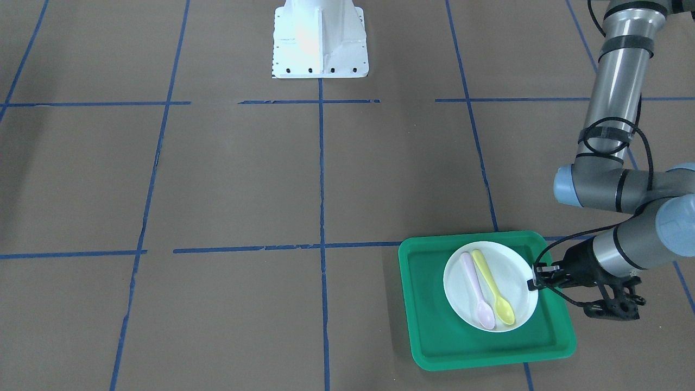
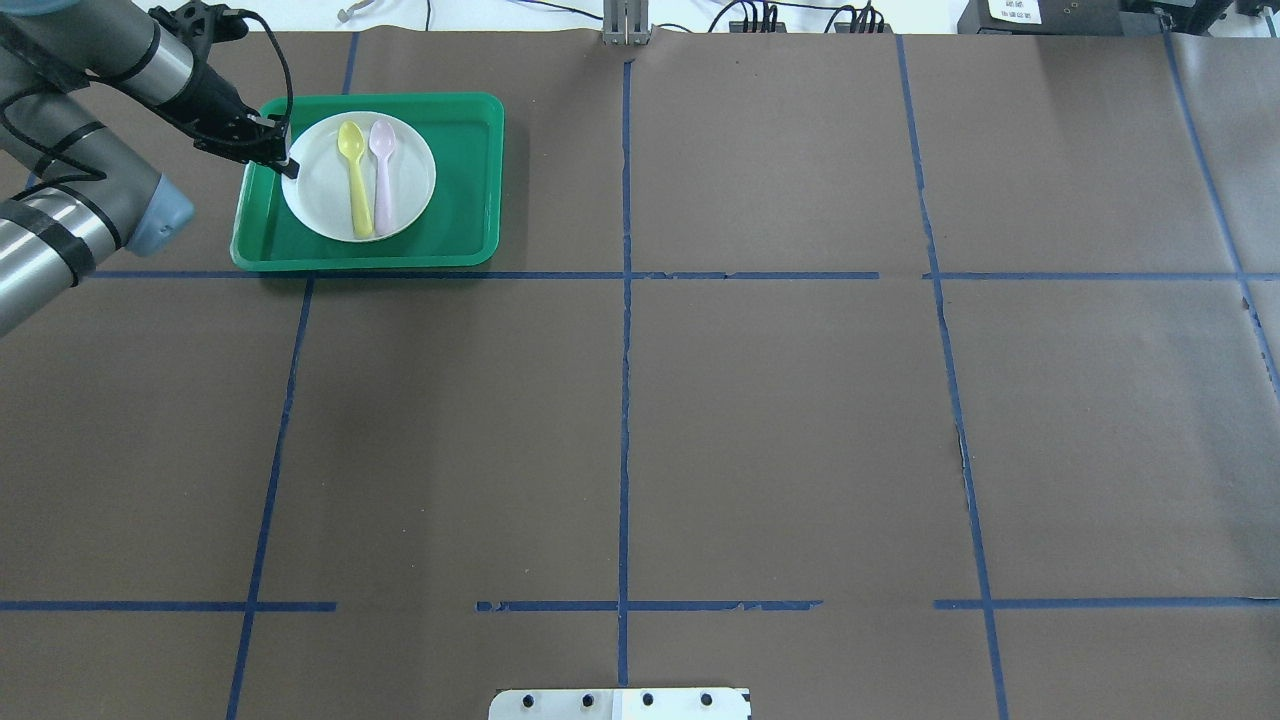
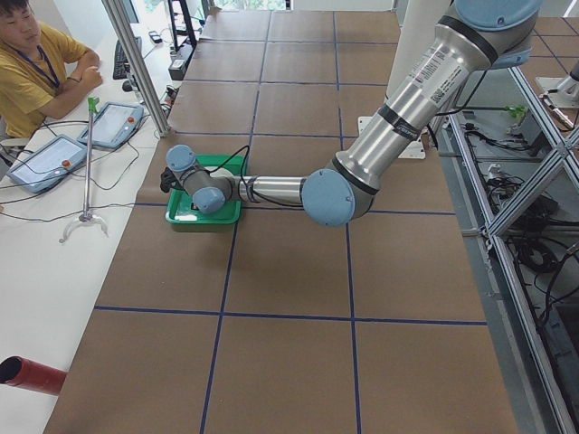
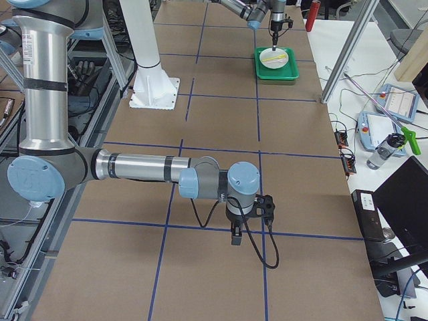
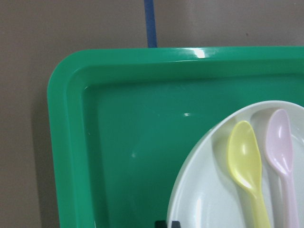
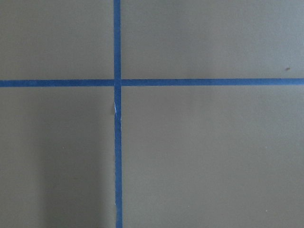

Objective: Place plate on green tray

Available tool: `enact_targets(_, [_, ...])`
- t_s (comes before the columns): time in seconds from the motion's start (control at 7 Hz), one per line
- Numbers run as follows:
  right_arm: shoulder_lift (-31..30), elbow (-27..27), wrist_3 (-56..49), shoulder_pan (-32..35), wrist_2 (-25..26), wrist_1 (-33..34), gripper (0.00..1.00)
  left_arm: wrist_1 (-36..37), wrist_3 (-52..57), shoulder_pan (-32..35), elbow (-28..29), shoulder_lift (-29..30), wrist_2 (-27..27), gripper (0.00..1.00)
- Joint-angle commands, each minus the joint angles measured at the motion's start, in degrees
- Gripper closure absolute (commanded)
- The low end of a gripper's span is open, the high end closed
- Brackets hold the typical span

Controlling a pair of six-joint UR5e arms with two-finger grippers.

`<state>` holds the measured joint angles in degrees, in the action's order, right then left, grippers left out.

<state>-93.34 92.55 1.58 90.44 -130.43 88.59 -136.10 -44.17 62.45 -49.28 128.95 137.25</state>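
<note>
Brown paper covers the table [image 2: 780,420], ruled into large squares by blue tape [image 2: 624,400], with the robot's white pedestal [image 1: 320,38] bolted at its inner edge. Along the outer side runs a white bench [image 3: 36,271] with two teach pendants [image 3: 45,163] on it, where an operator in a yellow shirt [image 3: 36,63] sits behind slanted aluminium posts.

At the far corner of the table on the robot's left, the left gripper [image 1: 535,281] reaches in low over the rim of the green tray [image 1: 434,304]. Its jaws are drawn close together on the edge of the white plate [image 1: 518,271]. The plate spreads away from the jaws and is held up by its edge just above the tray, whose floor shows beneath and on every side of it. Just beyond the jaws, a yellow spoon [image 1: 491,285] and a pink spoon [image 1: 476,288] lie side by side on the plate, the yellow one nearer the jaws.

The right gripper [image 4: 235,237] hangs over bare paper, well apart from the tray. Below it, two tape lines cross. Whether its jaws are apart or together cannot be told.
</note>
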Motion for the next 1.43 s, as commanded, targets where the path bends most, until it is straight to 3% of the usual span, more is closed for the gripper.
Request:
enact_targets(0.0, [-0.09, 0.0, 0.0, 0.0, 0.0, 0.0, 0.0, -0.39, -0.65, -0.23, 0.5, 0.33, -0.49, 0.37])
enact_targets(0.14, [0.0, 0.0, 0.0, 0.0, 0.09, 0.0, 0.0, -0.3, -0.74, -0.23, 0.5, 0.42, -0.58, 0.0])
enact_targets(0.43, [0.0, 0.0, 0.0, 0.0, 0.09, 0.09, 0.0, 0.05, -3.27, 0.12, -0.63, 0.07, -0.49, 0.0])
enact_targets(0.57, [0.0, 0.0, 0.0, 0.0, 0.09, 0.0, 0.0, 3.18, -3.81, 1.08, -4.3, -0.89, -0.49, 0.0])
enact_targets(0.86, [0.0, 0.0, 0.0, 0.0, 0.0, 0.0, 0.0, 20.62, -1.9, 3.62, -21.56, -9.02, -0.49, 0.0])
enact_targets(1.29, [0.0, 0.0, 0.0, 0.0, 0.09, 0.0, 0.0, 41.99, 19.92, 12.75, -43.11, -22.99, -0.93, 0.0])
